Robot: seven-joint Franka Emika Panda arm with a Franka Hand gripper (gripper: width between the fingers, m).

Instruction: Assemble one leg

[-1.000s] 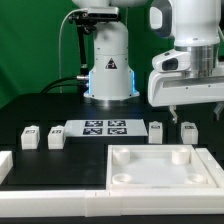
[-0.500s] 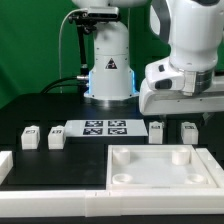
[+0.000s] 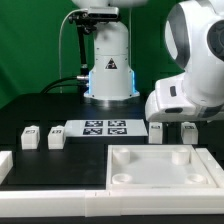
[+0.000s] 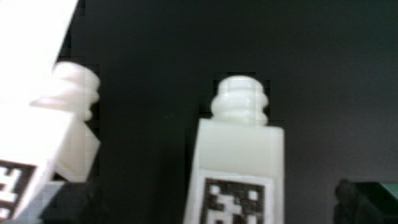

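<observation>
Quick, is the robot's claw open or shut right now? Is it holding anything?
Gripper: open, holding nothing. It hangs low near a leg.

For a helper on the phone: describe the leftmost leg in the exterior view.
Start at the marker board, the flat sheet of four black-and-white tags. Two small white posts stand to the exterior view's left of it. The leg is the outer post, farther from the board than its neighbour.
</observation>
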